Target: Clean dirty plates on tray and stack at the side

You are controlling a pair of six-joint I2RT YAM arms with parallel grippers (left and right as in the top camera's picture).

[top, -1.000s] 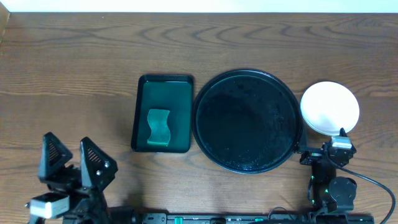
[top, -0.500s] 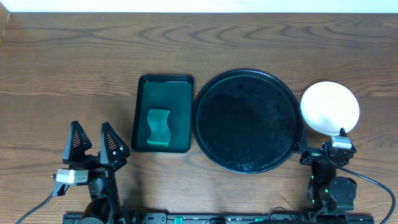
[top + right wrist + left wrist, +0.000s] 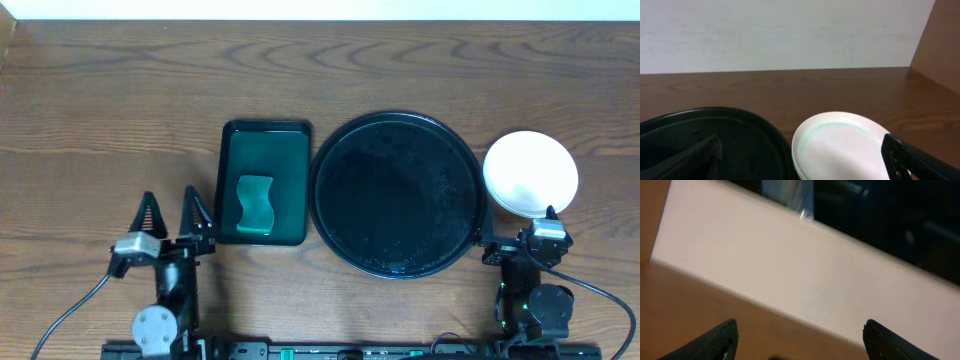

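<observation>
Two grippers: fingers on both spread wide, nothing between them, as I read it from here.
Left gripper: over the brown wooden table, towards its near edge; my wrist view there is blurred, a pale wall shows between brown table and a dark area above.
Small dark green rectangular tray: just right of that gripper; a wavy green sponge lies in its near half.
Large round glossy black tray: centre, just beside the green one.
White round plates: stacked on the table just right of the black tray, off it; faint mint ring on the top plate; I cannot count them.
Right gripper: low at the near edge, facing the stack.
</observation>
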